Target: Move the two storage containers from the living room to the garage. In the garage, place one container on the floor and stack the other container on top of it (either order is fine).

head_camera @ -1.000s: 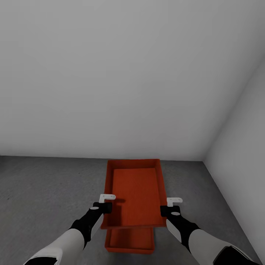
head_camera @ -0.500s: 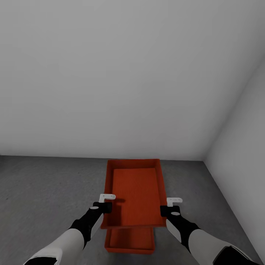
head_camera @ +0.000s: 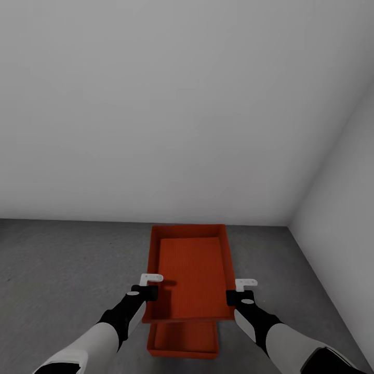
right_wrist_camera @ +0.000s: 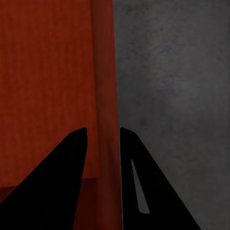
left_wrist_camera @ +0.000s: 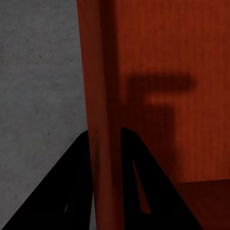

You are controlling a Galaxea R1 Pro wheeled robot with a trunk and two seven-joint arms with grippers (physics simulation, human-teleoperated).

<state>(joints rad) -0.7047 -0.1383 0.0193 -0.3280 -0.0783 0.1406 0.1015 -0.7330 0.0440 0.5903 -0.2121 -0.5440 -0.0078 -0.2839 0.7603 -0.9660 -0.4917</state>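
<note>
Now the upper box [head_camera: 191, 275] hangs between both arms over the grey concrete floor [head_camera: 62, 265], near the corner where two pale walls [head_camera: 156, 104] meet. The left gripper [head_camera: 148, 286] pinches the box's wall at 9 o'clock, and the left wrist view shows the thin orange wall [left_wrist_camera: 103, 143] caught between its two dark fingers [left_wrist_camera: 72, 187]. The right gripper [head_camera: 240, 291] clamps the opposite wall at 3 o'clock; its wrist view likewise shows that wall [right_wrist_camera: 104, 143] squeezed between the fingers [right_wrist_camera: 62, 182].

The second box [head_camera: 183, 340] sits on the floor, its near end showing at 6 o'clock from under the carried one, so the two appear offset along their length. I judge the step in hand to be the stacking.

To do it well, the carried box should probably come back toward 6 o'clock until its edges line up with the lower one, stay level with both wrists at equal height, then descend slowly. Both grips should let go together only once it rests, since these thin walls could tip or skid if one side releases first.
</note>
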